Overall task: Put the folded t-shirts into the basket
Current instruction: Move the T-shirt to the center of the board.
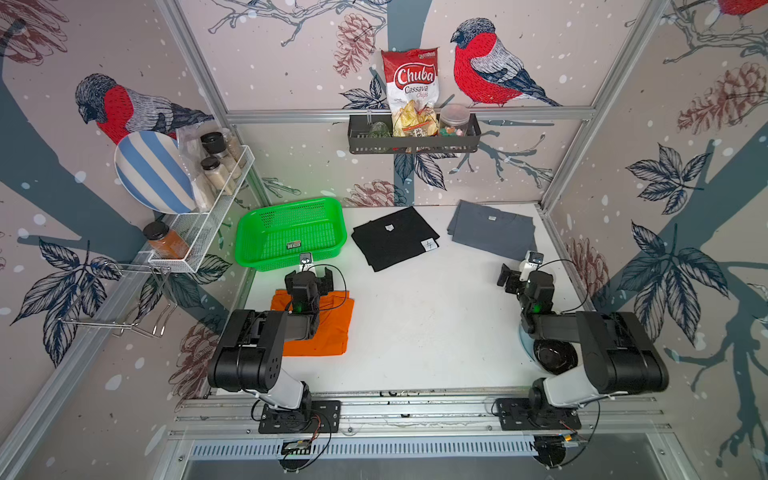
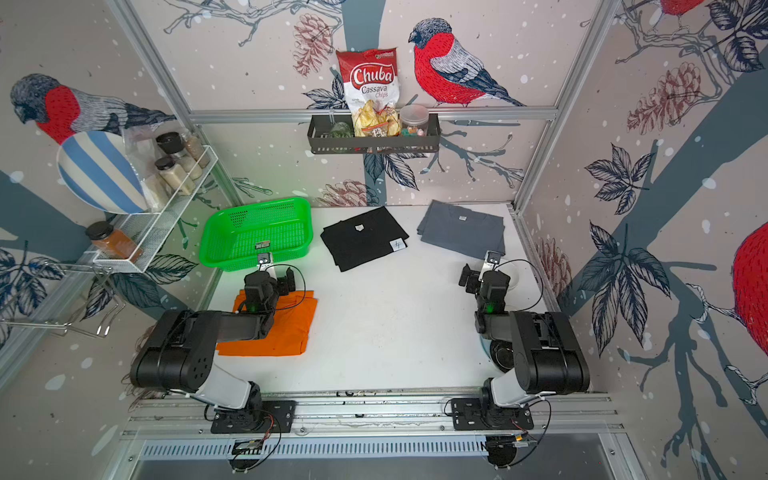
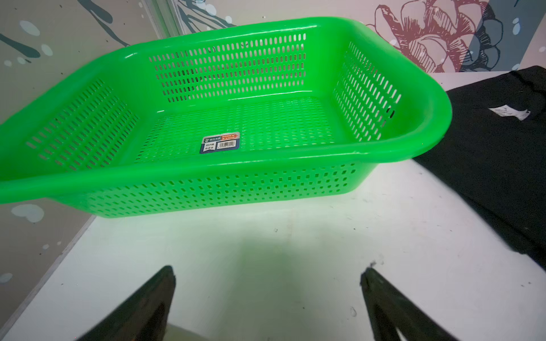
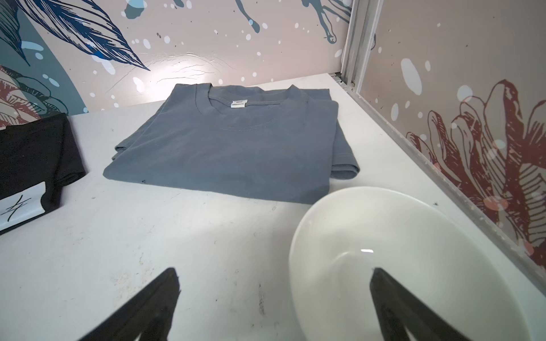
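Our left gripper (image 3: 269, 271) and right gripper (image 4: 273, 273) gape wide, holding nothing. The perforated green basket (image 1: 242, 239) sits far left. Folded flat, the orange t-shirt (image 1: 332, 328) lies near left, the black t-shirt (image 1: 395, 241) far centre, the grey t-shirt (image 1: 494, 232) far right.

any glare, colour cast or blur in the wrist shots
Left wrist view: the green basket throws a green tint on the white table; the left pincer fingers are soft. Right wrist view: a bright hotspot on the wall behind the grey t-shirt, a small glint in the white bowl.
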Robot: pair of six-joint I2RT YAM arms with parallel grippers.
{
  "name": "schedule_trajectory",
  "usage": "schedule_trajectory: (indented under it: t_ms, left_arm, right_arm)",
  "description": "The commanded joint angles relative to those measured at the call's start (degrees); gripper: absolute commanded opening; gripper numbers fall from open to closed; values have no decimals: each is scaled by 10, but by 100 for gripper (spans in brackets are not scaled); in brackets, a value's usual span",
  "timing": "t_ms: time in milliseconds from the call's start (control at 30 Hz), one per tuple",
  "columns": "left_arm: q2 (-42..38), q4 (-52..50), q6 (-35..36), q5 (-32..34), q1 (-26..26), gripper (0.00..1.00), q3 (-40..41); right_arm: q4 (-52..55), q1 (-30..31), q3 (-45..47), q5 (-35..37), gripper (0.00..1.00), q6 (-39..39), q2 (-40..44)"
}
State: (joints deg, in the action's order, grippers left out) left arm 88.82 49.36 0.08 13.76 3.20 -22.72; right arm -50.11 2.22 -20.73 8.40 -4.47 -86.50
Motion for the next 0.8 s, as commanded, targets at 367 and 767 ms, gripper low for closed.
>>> schedule_trajectory:
  t_ms: [367, 767]
  left_arm:
    - [-1, 12, 9, 4, 3, 97, 1]
    - [-22, 4, 38, -64, 4, 96, 8]
  right_arm:
    - [-4, -8, 0, 14, 100, -16, 8]
    - [588, 0, -288, 62, 100, -171, 208]
